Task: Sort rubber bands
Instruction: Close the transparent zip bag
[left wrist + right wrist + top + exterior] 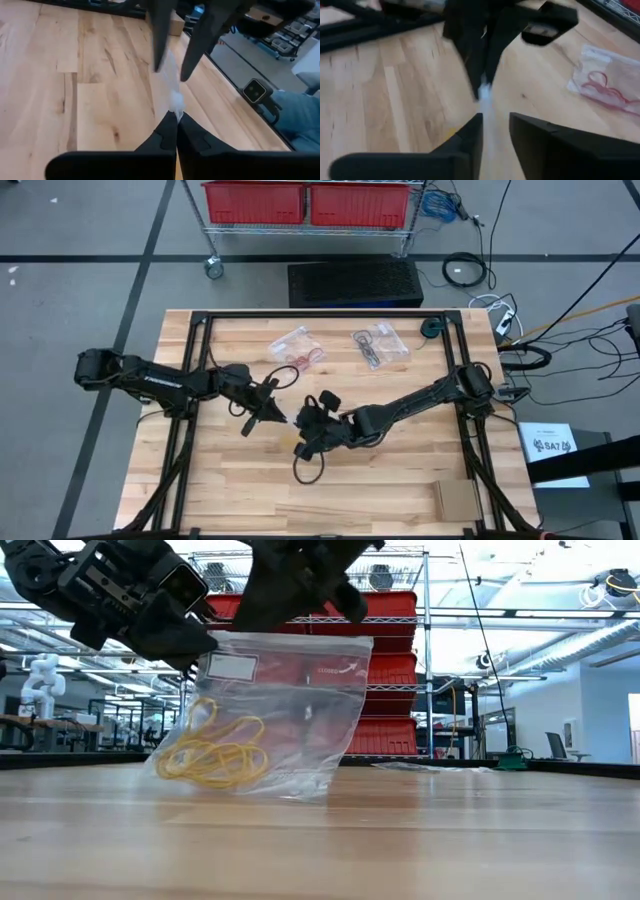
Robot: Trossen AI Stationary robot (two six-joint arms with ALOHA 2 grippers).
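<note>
- The yellow rubber bands point(210, 755) were thin, soft loops that looked very light and floppy, so they would likely bend and slip away if pinched one by one
- They lay in a heap at the bottom of a clear, crinkly plastic bag point(290, 710) that stood near the middle of the pale wooden table point(400, 470), between the two arms
- The best place to hold looked like the bag's top edge, since the thin plastic folds flat there
- The left gripper point(176, 116) was closed tight on a bit of that clear edge
- The right gripper point(495, 127) had its dark fingers a little apart around the bag's edge, and it was hard to tell if it really held it
- More red rubber bands point(605, 87) lay in another flat clear bag point(297, 345) at the far side of the table, next to a third clear bag with dark bands point(378, 343)
- The bags looked smooth and slippery, and the table looked hard, with a fine grain
</note>
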